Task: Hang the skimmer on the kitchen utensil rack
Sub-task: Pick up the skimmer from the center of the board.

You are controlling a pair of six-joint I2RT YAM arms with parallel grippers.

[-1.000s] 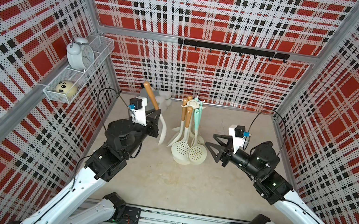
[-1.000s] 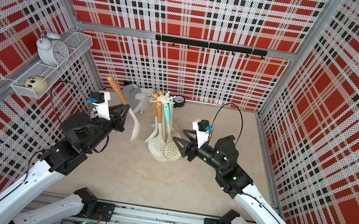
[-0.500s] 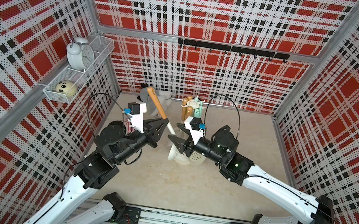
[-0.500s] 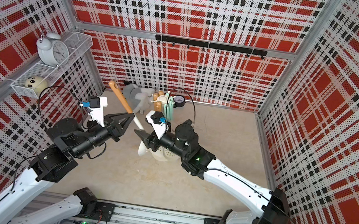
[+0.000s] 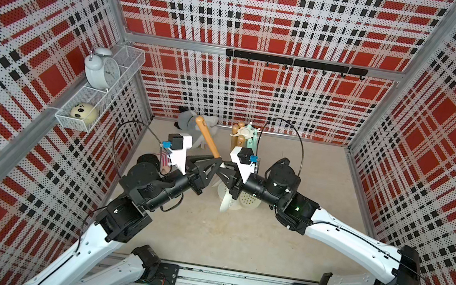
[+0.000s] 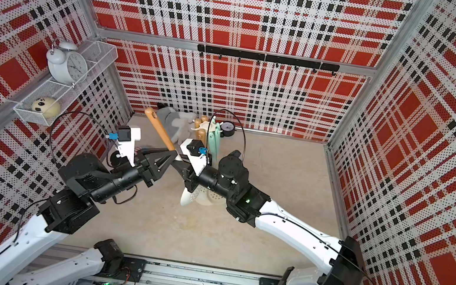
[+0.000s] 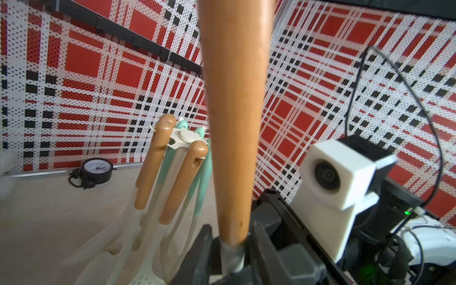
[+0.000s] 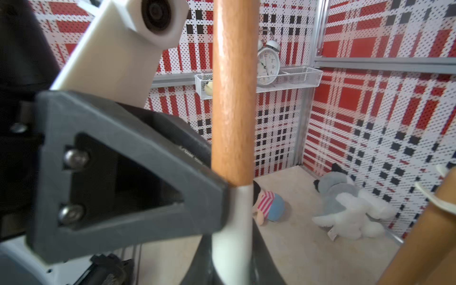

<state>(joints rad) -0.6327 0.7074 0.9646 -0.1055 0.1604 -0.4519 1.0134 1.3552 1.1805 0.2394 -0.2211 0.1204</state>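
Observation:
The skimmer, with a wooden handle and a cream-white neck and head, is tilted in mid-air between the two arms. My left gripper stands open around the foot of the handle, with dark gaps at both fingers. My right gripper is shut on the white neck just below the wood. The kitchen utensil rack stands just behind, and several wooden- and mint-handled utensils hang from its crown.
A black hook rail runs along the back wall. A wire shelf on the left wall holds an alarm clock. A grey and white plush and a striped doll lie on the floor at the back left. A small black clock sits behind the rack.
The right arm swung in from the right and its jaws closed on the skimmer's white neck. The left arm carried the skimmer toward the middle, and its jaws have since parted.

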